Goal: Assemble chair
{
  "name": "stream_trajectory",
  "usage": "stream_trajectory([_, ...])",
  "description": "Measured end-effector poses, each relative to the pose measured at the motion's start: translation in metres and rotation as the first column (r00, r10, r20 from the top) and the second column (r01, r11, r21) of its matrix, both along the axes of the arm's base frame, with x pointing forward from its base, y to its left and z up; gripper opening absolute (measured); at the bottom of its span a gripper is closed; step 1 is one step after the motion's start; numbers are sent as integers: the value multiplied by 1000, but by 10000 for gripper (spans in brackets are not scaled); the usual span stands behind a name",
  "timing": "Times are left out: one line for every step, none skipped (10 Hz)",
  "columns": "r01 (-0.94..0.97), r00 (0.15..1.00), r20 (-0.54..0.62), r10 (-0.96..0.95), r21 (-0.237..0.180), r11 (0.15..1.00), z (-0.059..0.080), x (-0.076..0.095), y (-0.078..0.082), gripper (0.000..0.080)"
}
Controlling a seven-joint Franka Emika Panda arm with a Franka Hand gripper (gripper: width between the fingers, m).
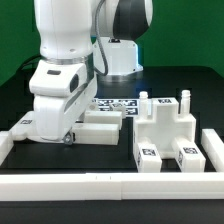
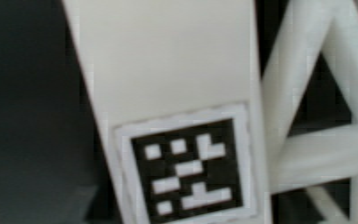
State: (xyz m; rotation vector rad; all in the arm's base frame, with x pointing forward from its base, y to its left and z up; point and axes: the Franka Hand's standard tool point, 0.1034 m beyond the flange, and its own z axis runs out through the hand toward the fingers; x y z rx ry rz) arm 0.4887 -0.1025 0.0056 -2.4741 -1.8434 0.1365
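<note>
Gripper (image 1: pixel 66 136) low at the exterior view's left, over a white tagged bar (image 2: pixel 167 80) lying flat; whether its jaws pinch it, cannot tell. Part-built chair (image 1: pixel 165 135) stands to the exterior view's right. Risk: off-centre closing twists the bar.

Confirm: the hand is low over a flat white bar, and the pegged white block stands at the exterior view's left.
No: the exterior view shows the pegged white block at its right. The hand is low over the flat white bar.
</note>
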Motion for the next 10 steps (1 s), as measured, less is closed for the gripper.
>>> stream_trajectory([1,1000,1,-1,0,1000,0,0,0,284])
stream_trajectory([2,1000,1,-2,0,1000,1,1,-1,284])
stream_trajectory([8,1000,11,-8,-6,1000,8,6,-4,284])
stream_trajectory([49,998,34,-48,-12,999,24,13,-10,284])
stream_trajectory([120,991,53,-119,-13,993,41,15,-13,284])
stream_trajectory([193,980,50,-192,-14,981,57,14,-12,284])
stream_trajectory([234,971,49,-233,-18,972,73,17,-8,284])
stream_trajectory([274,961,52,-273,-15,962,86,19,-4,284])
stream_trajectory([343,939,40,-342,-16,939,102,19,5,284])
stream_trajectory([388,921,43,-387,-14,922,123,22,18,284])
